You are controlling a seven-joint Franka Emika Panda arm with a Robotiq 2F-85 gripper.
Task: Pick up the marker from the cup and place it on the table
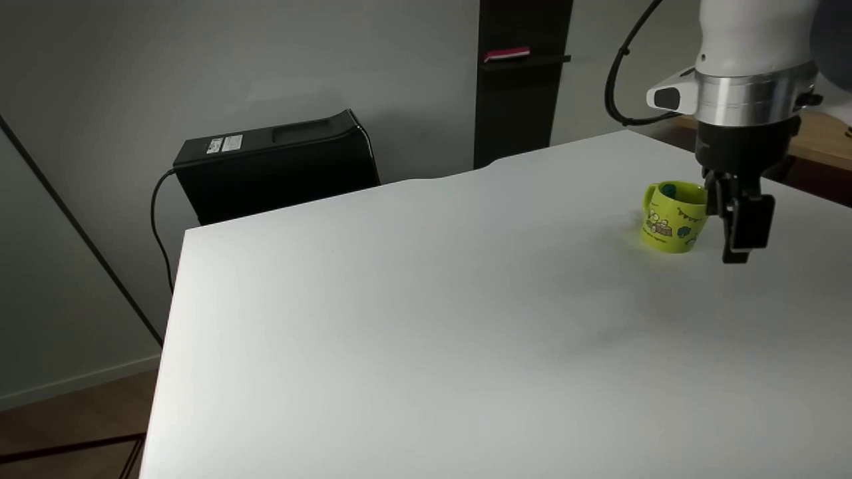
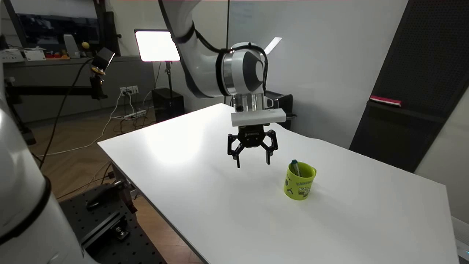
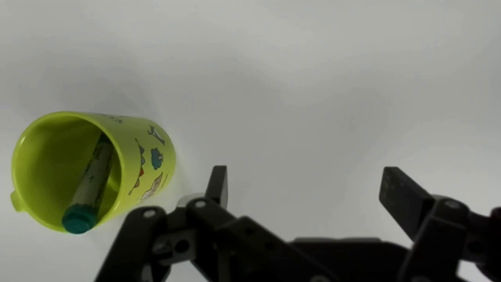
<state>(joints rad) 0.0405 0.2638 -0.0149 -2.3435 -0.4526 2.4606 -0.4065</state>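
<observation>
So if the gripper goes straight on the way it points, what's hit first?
Likely the table: the open gripper points down at it, and the cup sits off to one side in the wrist view. Clearance by the cup is unclear.

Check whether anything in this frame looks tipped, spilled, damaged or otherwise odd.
Nothing stands out. The cup stands upright on the table, with no spill visible, and the marker leans inside it, teal end up. Dark marks on the marker could be print or wear; I cannot tell. The fingers are open, clear of the cup.
</observation>
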